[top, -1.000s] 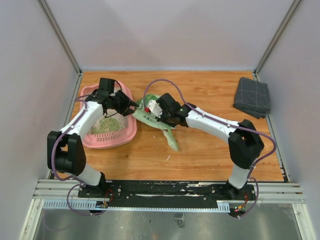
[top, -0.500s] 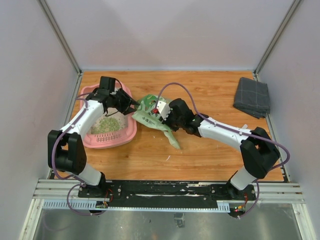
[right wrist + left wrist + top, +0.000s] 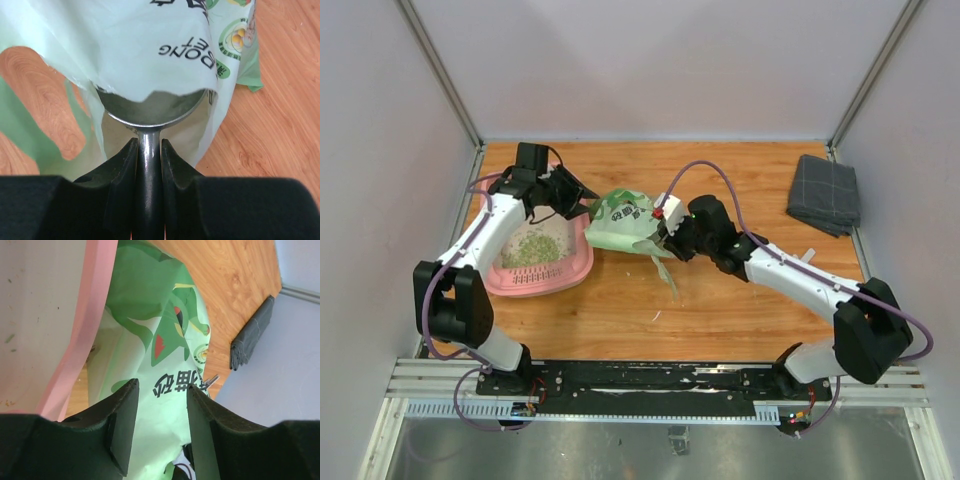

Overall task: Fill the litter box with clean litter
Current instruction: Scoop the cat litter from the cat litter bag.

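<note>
The pink litter box (image 3: 575, 262) sits at the left, with a heap of green clean litter (image 3: 530, 248) inside. Its pink rim (image 3: 92, 305) runs down the left wrist view. A light green printed bag (image 3: 620, 220) lies just right of the box. My left gripper (image 3: 583, 205) is at the bag's left edge, and its jaws (image 3: 161, 390) stand open with the bag (image 3: 150, 305) across the gap. My right gripper (image 3: 148, 145) is shut on the handle of a grey metal scoop (image 3: 148, 112). The scoop's bowl is partly hidden under the bag's torn mouth.
A folded grey cloth (image 3: 825, 193) lies at the back right corner of the wooden table. Grey walls enclose the table on three sides. A strip of the bag (image 3: 668, 278) trails toward the front.
My right arm has swung out to the right and drawn the scoop back toward the bag's mouth. The bag has puffed up and shifted. My left gripper has moved slightly back.
</note>
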Controlling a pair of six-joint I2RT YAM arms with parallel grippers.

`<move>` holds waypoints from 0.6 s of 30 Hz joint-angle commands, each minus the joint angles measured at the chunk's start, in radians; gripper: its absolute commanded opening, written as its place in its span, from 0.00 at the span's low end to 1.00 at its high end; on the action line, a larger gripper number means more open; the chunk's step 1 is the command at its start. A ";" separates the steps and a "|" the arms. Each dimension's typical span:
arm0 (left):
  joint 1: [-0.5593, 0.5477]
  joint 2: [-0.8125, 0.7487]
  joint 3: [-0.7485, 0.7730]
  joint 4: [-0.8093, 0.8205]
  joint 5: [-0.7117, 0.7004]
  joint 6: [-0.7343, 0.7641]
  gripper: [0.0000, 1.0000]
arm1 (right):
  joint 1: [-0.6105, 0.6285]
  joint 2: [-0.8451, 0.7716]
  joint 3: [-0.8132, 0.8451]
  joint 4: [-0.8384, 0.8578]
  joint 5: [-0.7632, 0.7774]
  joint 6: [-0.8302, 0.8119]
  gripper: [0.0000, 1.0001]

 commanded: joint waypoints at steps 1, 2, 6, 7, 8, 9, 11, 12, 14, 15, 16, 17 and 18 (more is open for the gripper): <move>-0.003 -0.013 0.039 -0.035 -0.020 0.023 0.48 | -0.036 -0.073 -0.015 0.021 -0.058 0.038 0.01; -0.003 -0.017 0.042 -0.039 -0.019 0.023 0.48 | -0.037 -0.083 -0.015 0.003 -0.055 0.037 0.01; -0.003 -0.039 0.058 -0.054 -0.020 0.027 0.49 | -0.047 -0.131 -0.033 -0.029 -0.053 0.039 0.01; -0.003 -0.045 0.063 -0.056 -0.019 0.029 0.49 | -0.053 -0.143 -0.039 -0.032 -0.055 0.041 0.01; -0.003 -0.048 0.068 -0.057 -0.018 0.030 0.49 | -0.058 -0.154 -0.041 -0.038 -0.058 0.041 0.01; -0.003 -0.052 0.071 -0.061 -0.017 0.031 0.49 | -0.062 -0.161 -0.042 -0.047 -0.059 0.041 0.01; -0.003 -0.057 0.079 -0.069 -0.012 0.032 0.50 | -0.069 -0.176 -0.049 -0.054 -0.064 0.041 0.01; -0.003 -0.061 0.081 -0.072 -0.011 0.033 0.50 | -0.071 -0.183 -0.055 -0.054 -0.065 0.040 0.01; -0.003 -0.067 0.078 -0.073 -0.008 0.033 0.50 | -0.077 -0.201 -0.077 -0.042 -0.067 0.037 0.01; -0.003 -0.069 0.078 -0.074 -0.006 0.034 0.50 | -0.080 -0.209 -0.086 -0.037 -0.071 0.035 0.01; -0.003 -0.069 0.080 -0.077 -0.004 0.035 0.50 | -0.084 -0.217 -0.092 -0.034 -0.076 0.034 0.01; -0.003 -0.071 0.079 -0.079 -0.002 0.035 0.50 | -0.089 -0.222 -0.099 -0.034 -0.081 0.032 0.01; -0.003 -0.071 0.079 -0.079 0.000 0.035 0.50 | -0.092 -0.231 -0.103 -0.034 -0.084 0.032 0.01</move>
